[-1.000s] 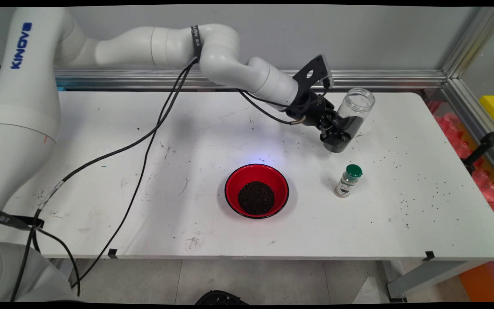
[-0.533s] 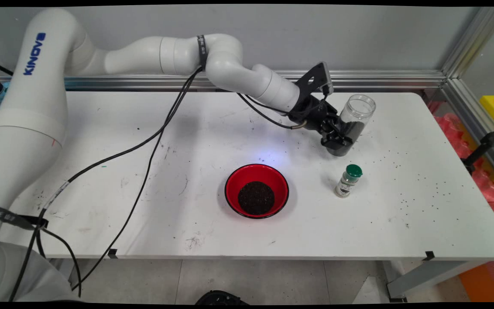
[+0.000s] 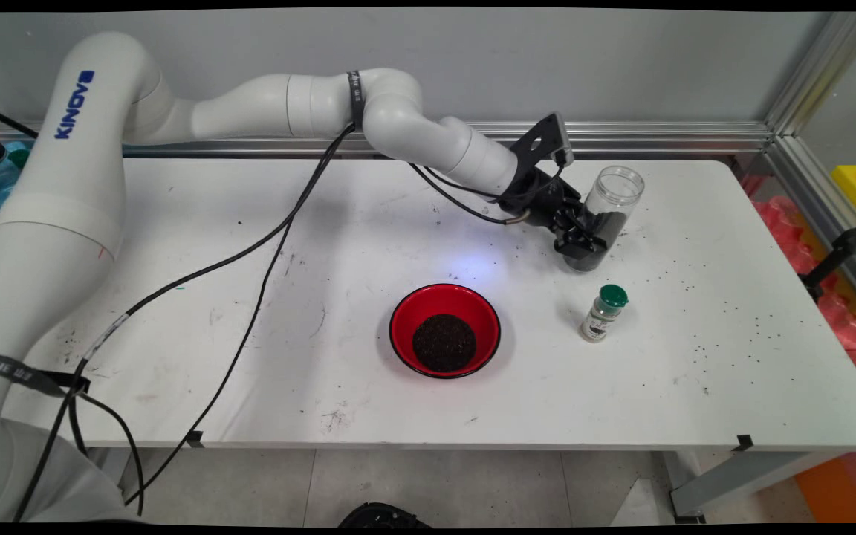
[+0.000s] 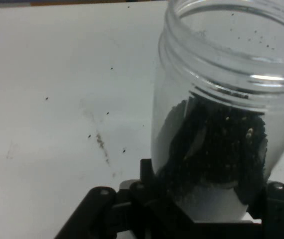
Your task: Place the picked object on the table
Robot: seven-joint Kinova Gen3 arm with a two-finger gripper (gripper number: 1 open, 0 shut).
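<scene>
A clear jar [image 3: 605, 215] of dark grains (open-mouthed, tilted) is clamped between the jaws of the gripper [image 3: 582, 239], its base at the table [image 3: 250, 297], beyond the red bowl [image 3: 445, 329] and behind the green-capped shaker [image 3: 604, 313].

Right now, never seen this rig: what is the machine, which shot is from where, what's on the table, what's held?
It is a white robot arm with a black two-fingered tool. One picture looks down across the white table from a fixed camera; the other comes from a camera on the hand, looking along the tool. The tool is shut on a clear open jar, tilted and partly filled with dark grains. On the table sit a red bowl of the same dark grains and a small green-capped shaker. Loose grains are scattered at the right.
</scene>
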